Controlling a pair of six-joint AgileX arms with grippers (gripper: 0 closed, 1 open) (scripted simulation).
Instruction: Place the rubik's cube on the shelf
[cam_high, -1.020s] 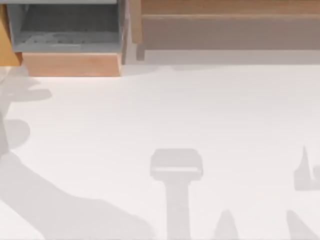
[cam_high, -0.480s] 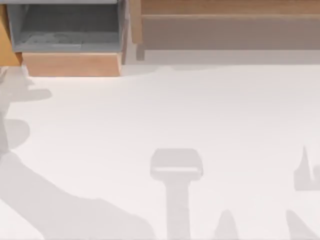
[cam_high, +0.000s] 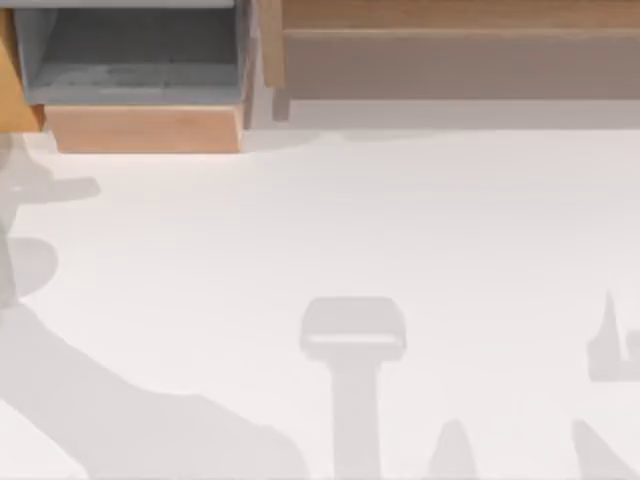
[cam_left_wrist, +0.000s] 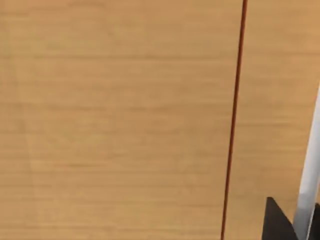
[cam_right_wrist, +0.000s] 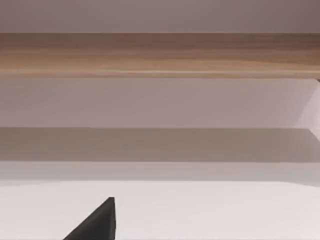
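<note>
A: rubik's cube, where is it?

B: Can't place it from these frames, so no telling if either arm has it.

A: Top view?

B: The shelf runs along the bench's far edge, from the middle to the far right corner, with open, shaded space below the ledge. The wooden box with the grey inside sits at the far left corner, just beside the shelf. The white bench carries arm shadows, heaviest along the left edge and near the front edge.

A: Left wrist view?

B: A wood panel with a thin dark red line down it. A dark tip of the left gripper is in the corner. How wide the fingers are, or what they hold, I cannot tell. Pose guess: held close against wood, facing it flat on.

A: Right wrist view?

B: It looks level across the bench at the shelf's ledge, with a dark tip of the right gripper low down. Its opening I cannot tell either. It looks parked, well apart from the shelf.

A: How to do the step well?

B: My read is it's a door-opening step. When placing the cube later, go to the long ledge, not the box. Come in above the ledge edge, keep the cube level, set it well back from the lip, and release only once it rests.
</note>
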